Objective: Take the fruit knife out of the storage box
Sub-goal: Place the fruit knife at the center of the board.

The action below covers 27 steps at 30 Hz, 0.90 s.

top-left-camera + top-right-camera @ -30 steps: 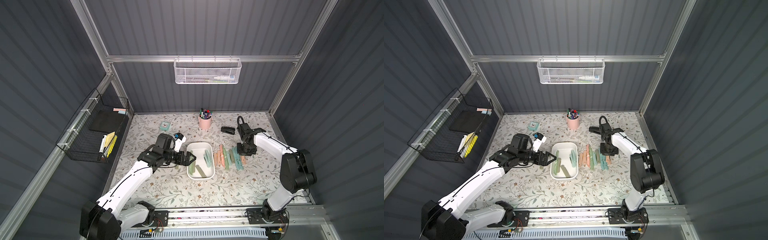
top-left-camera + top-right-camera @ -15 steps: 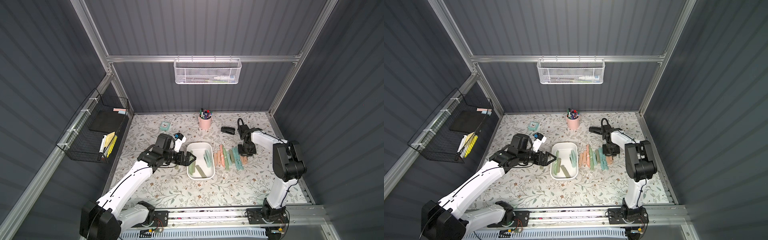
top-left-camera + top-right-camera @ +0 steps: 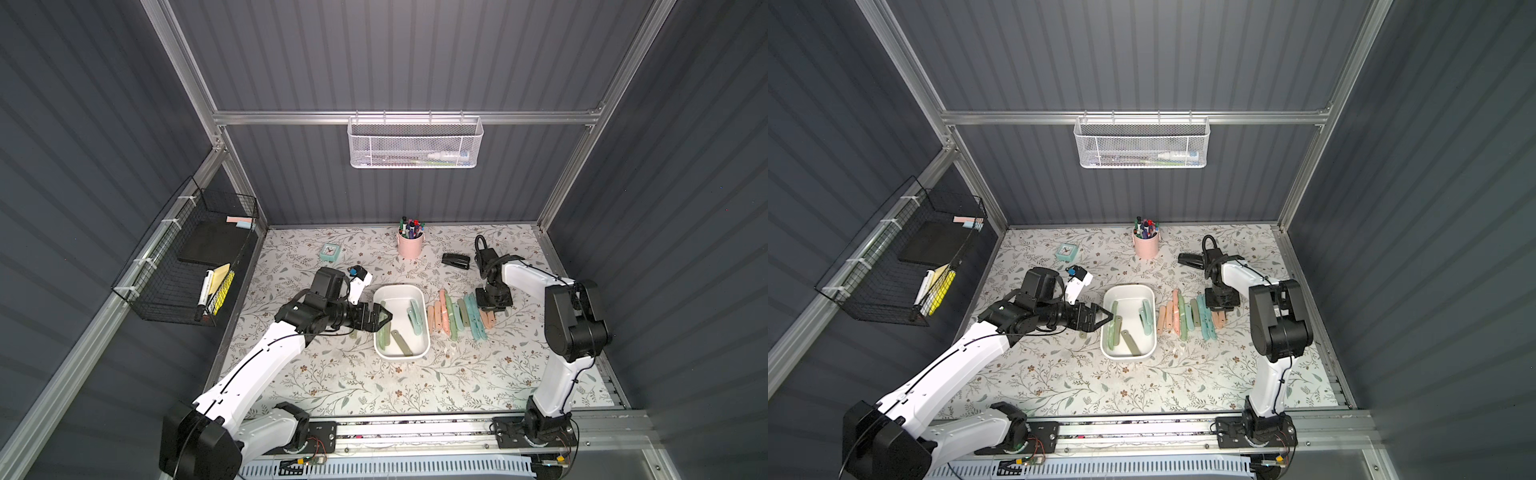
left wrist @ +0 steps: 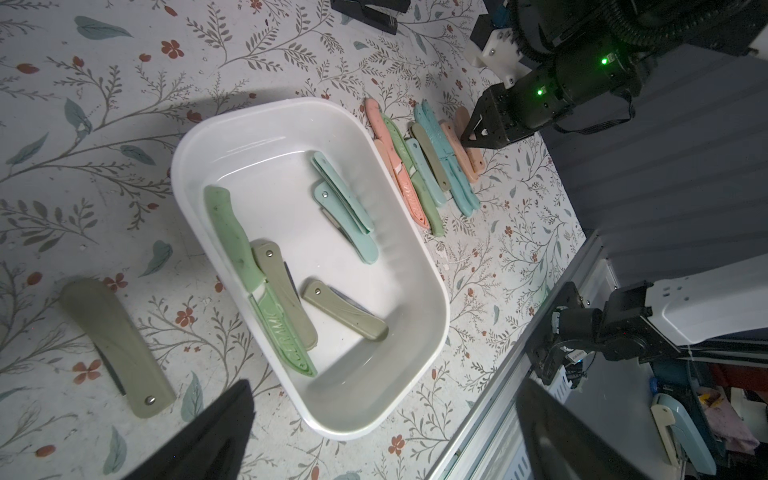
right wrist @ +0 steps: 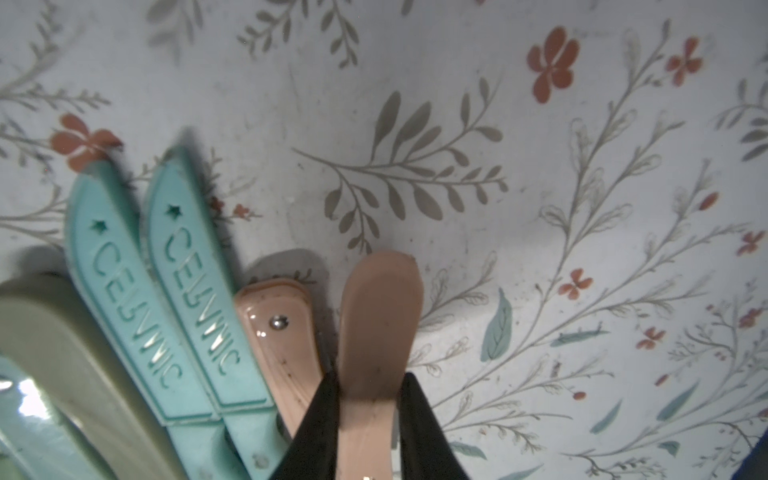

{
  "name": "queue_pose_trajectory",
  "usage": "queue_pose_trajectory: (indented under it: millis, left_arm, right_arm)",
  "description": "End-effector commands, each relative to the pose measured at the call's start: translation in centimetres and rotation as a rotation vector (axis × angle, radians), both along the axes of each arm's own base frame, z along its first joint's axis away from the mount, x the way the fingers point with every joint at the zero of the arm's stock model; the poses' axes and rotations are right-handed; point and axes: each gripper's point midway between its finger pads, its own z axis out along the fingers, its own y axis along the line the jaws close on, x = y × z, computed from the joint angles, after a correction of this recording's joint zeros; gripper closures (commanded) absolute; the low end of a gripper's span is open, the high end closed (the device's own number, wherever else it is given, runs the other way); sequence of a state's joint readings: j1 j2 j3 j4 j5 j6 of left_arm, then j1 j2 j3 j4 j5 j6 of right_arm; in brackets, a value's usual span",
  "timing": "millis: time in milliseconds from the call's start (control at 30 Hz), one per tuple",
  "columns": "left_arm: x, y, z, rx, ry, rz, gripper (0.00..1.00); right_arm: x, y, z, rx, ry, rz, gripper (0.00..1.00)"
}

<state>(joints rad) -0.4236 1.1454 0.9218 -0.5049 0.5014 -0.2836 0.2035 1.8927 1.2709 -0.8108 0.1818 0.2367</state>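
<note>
**Pink knife pinched, box at mid-desk**

Pinches a pink folding knife (image 5: 380, 299) in the right gripper (image 5: 370, 380), at the end of the knife row (image 3: 457, 311) nearest the desk's (image 3: 332, 382) right edge. Holds the left gripper (image 3: 383, 316) spread wide and bare at the left rim of the storage box (image 3: 401, 355), mid-desk. Inside: green sheathed knife (image 4: 270, 311), olive folding knives (image 4: 345, 311), teal folding knives (image 4: 345, 208).

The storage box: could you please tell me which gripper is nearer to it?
Left. The left gripper hangs open at the rim of the box; the right gripper, shut on a pink knife, is apart from it, beyond the row of knives beside it.
</note>
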Motion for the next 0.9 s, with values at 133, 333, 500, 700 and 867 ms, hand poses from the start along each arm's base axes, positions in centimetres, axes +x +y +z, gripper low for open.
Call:
queue_pose_trajectory:
  millis: [133,333,500,700,867]
  left_arm:
    - [-0.2,0.3,-0.5,0.014,0.014,0.008,0.01]
    - [-0.1,0.3,-0.5,0.016,0.012,0.01,0.0]
    - [0.0,0.3,-0.5,0.017,0.013,0.013,0.01]
    - [0.2,0.2,-0.7,0.02,0.019,0.014,0.01]
    - [0.3,0.5,-0.9,0.035,0.005,0.024,0.01]
  right_arm:
    - [0.0,-0.3,0.3,-0.008,0.003,0.014,0.75]
    - [-0.1,-0.3,0.1,-0.014,0.018,0.021,0.68]
    - [-0.3,-0.4,0.2,-0.021,0.021,0.035,0.65]
    - [0.0,0.6,1.2,0.044,-0.022,0.01,0.65]
    - [0.0,2.2,4.5,0.149,-0.11,-0.023,0.65]
